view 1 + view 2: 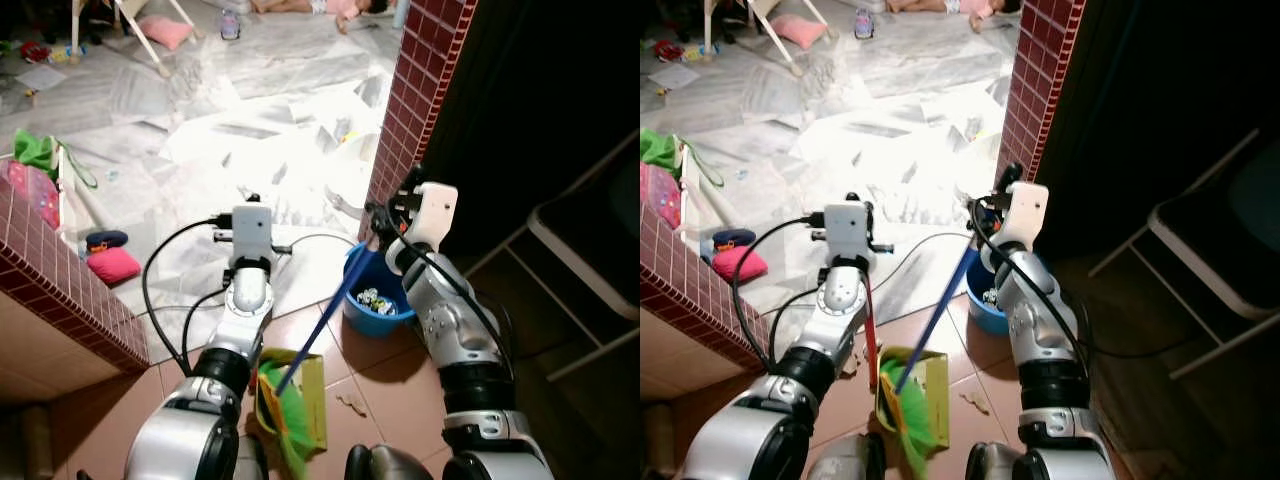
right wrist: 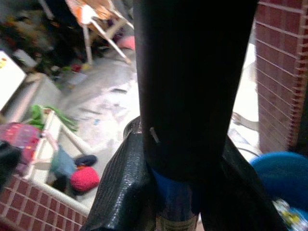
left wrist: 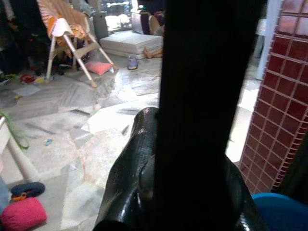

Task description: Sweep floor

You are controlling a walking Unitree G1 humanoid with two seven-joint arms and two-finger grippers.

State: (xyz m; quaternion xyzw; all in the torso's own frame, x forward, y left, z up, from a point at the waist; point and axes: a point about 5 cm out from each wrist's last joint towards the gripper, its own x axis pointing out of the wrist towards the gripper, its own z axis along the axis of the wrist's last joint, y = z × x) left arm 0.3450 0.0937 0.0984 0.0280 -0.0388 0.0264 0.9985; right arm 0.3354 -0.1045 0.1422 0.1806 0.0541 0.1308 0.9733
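I see a red-tiled pillar [image 1: 420, 95]; beyond it, glossy marble floor [image 1: 260, 130] catches bright glare. Nearer than the pillar lie terracotta tiles [image 1: 370, 375]. A low brick wall [image 1: 60, 290] stands opposite.

A blue broom handle [image 1: 325, 330] is running down to green bristles [image 1: 280, 425], which are lying on a yellow-green dustpan [image 1: 312, 395]. A blue bucket [image 1: 372, 290] is showing speckled scraps inside. The floor [image 1: 390, 390] is showing terracotta tiles nearby and white-grey marble [image 1: 250, 120] beyond. The pillar [image 1: 415, 85] is showing dark red bricks with pale joints. A pink cushion [image 1: 112, 265] is glowing by the low brick wall [image 1: 60, 290]. Black fingers [image 2: 120, 192] are clasping the blue handle.
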